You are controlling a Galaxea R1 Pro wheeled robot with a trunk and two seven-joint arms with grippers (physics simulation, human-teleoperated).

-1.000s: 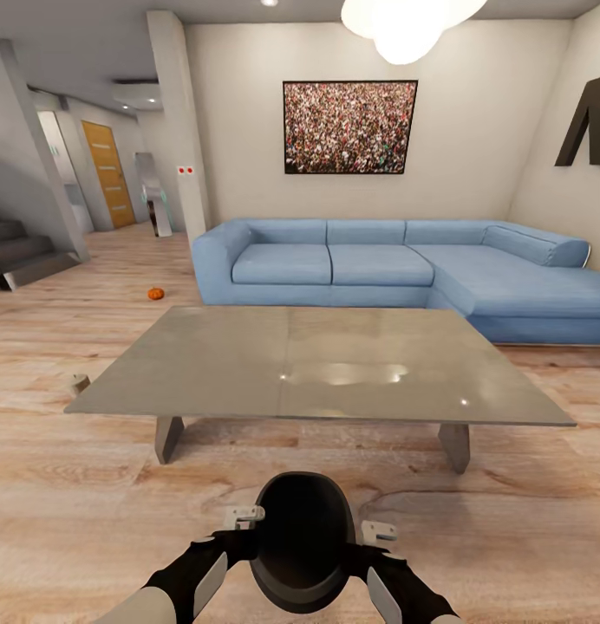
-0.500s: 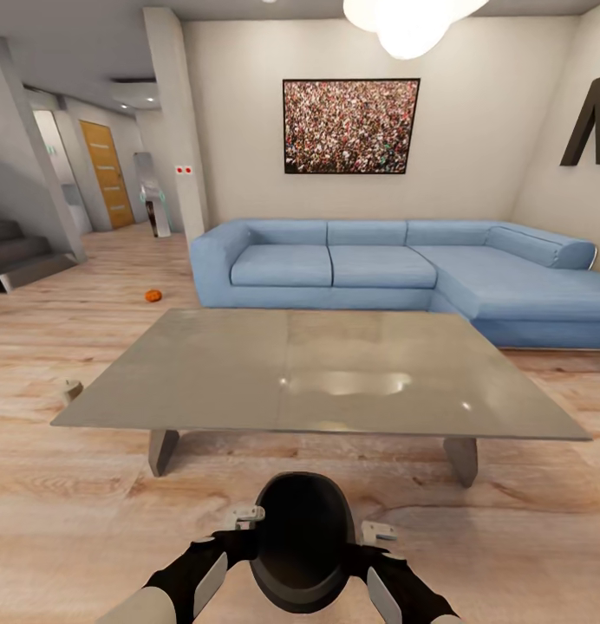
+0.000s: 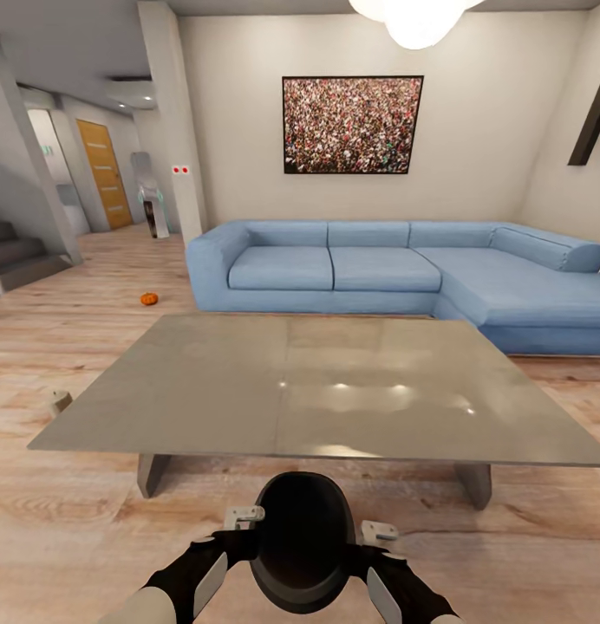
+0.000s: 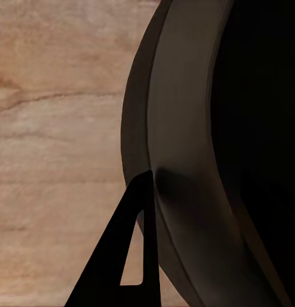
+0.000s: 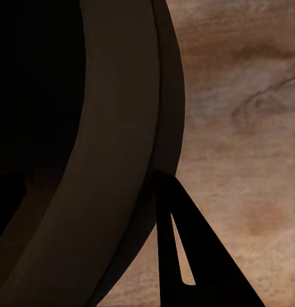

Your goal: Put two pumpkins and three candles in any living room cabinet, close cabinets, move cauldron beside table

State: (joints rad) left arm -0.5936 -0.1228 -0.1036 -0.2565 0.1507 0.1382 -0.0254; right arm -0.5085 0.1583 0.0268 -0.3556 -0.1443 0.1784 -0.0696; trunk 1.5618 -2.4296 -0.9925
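I hold a black cauldron [image 3: 302, 539] low in front of me, its open mouth facing up. My left gripper [image 3: 251, 530] is shut on its left rim and my right gripper [image 3: 363, 542] on its right rim. The left wrist view has the cauldron wall [image 4: 205, 160] with one dark finger [image 4: 131, 256] against its outside; the right wrist view mirrors this with the cauldron [image 5: 102, 160] and a finger [image 5: 185, 256]. Just ahead stands the glass-topped table [image 3: 248, 390]. One orange pumpkin [image 3: 148, 299] lies on the floor far left. A cream candle [image 3: 59, 401] sits on the floor by the table's left corner.
A blue corner sofa [image 3: 378, 269] runs behind the table along the back wall. Stairs [image 3: 14, 260] rise at the far left, with a corridor and an orange door [image 3: 105, 173] beyond. Wooden floor stretches to the left of the table.
The whole view has rolled forward, so the table now looms larger and nearer. The cauldron stays held the same way in both grippers.
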